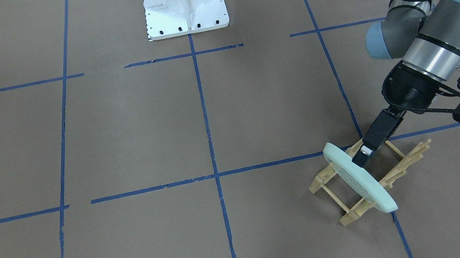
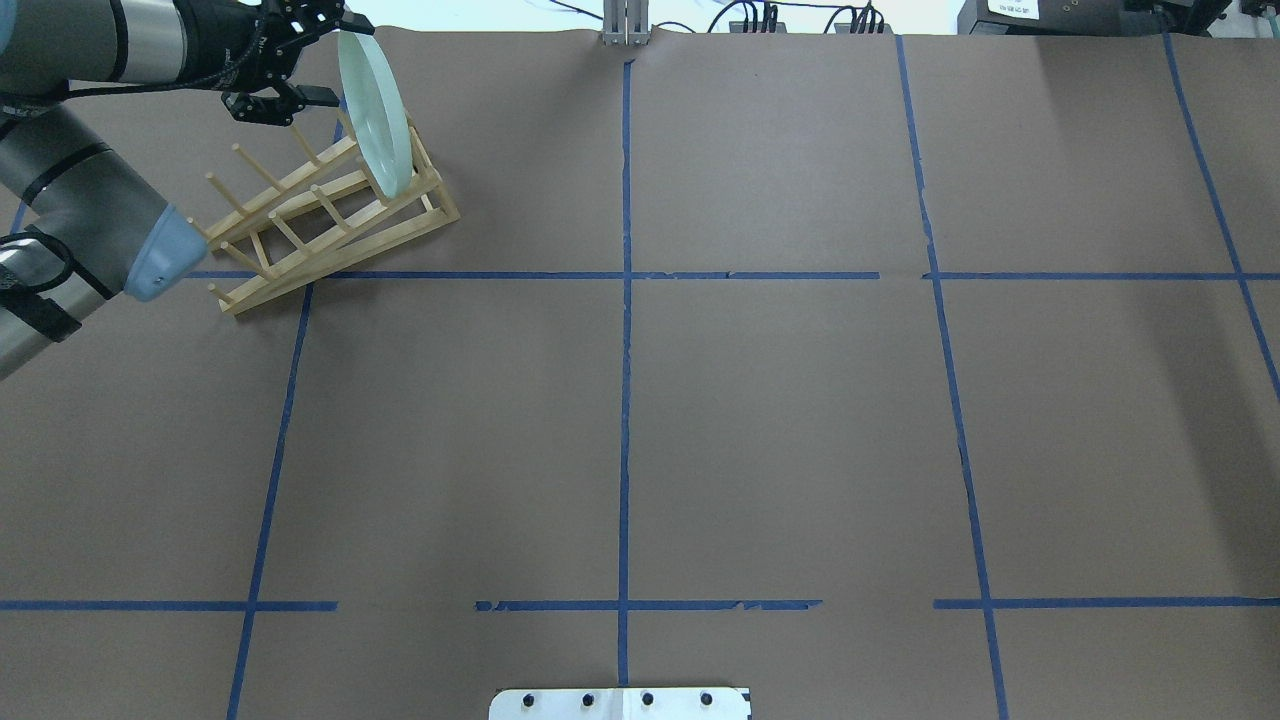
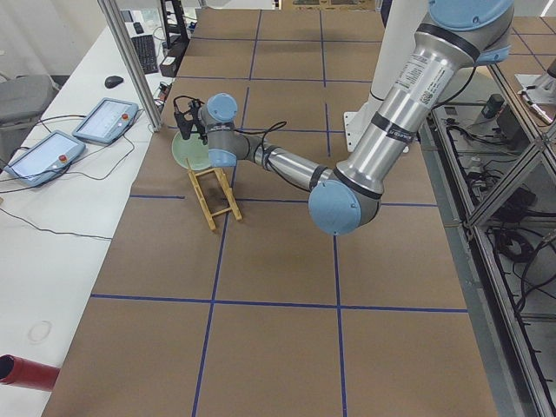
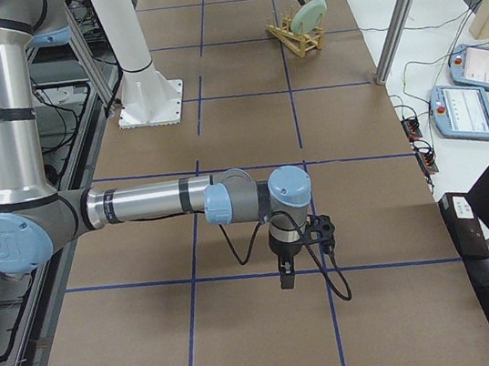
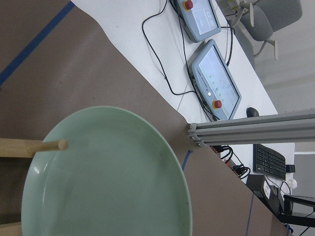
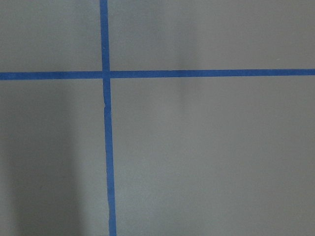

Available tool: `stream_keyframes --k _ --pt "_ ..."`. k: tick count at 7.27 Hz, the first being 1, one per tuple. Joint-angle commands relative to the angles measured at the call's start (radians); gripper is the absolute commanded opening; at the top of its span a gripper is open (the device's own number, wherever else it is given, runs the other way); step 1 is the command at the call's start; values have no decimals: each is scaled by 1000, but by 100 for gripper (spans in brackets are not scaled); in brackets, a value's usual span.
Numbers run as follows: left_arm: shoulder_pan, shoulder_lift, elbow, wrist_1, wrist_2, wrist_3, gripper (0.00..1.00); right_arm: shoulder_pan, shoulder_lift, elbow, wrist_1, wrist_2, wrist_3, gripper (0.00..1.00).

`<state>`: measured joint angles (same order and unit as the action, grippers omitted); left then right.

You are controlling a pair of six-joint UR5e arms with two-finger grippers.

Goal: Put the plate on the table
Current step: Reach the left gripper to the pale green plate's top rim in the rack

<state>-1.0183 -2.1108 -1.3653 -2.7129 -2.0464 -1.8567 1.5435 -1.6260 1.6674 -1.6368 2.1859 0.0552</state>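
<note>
The pale mint-green plate (image 1: 362, 179) stands on edge between the pegs of a light wooden rack (image 1: 321, 183) on the brown table (image 1: 136, 131). It also shows in the overhead view (image 2: 375, 110) and fills the left wrist view (image 5: 108, 177) with a peg across its face. My left gripper (image 1: 364, 153) is at the plate's upper rim, on the concave side, with its tip against the rim. Its fingers overlap in view, but it is open. My right gripper (image 4: 285, 278) hangs well above the table far from the rack. Only the side view shows it, so I cannot tell its state.
The white robot base (image 1: 184, 2) stands at the table's middle back edge. The rack (image 2: 330, 225) lies toward the front on my left, close to the table's edge. Beyond that edge is a white bench with tablets (image 5: 214, 81) and an aluminium post (image 5: 251, 130).
</note>
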Motion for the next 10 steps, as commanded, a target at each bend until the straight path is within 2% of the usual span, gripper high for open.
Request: stream_keyframes --k 1,2,5,10 --pt "7 -18 18 -2 2 1 74 0 0 0 0 0 0 100" --pt "12 -20 25 -2 2 1 70 1 0 0 0 0 0 100" --pt "12 -20 25 -2 2 1 38 1 0 0 -2 0 0 100" --pt "11 -15 23 -36 0 1 12 0 0 0 -2 0 0 100"
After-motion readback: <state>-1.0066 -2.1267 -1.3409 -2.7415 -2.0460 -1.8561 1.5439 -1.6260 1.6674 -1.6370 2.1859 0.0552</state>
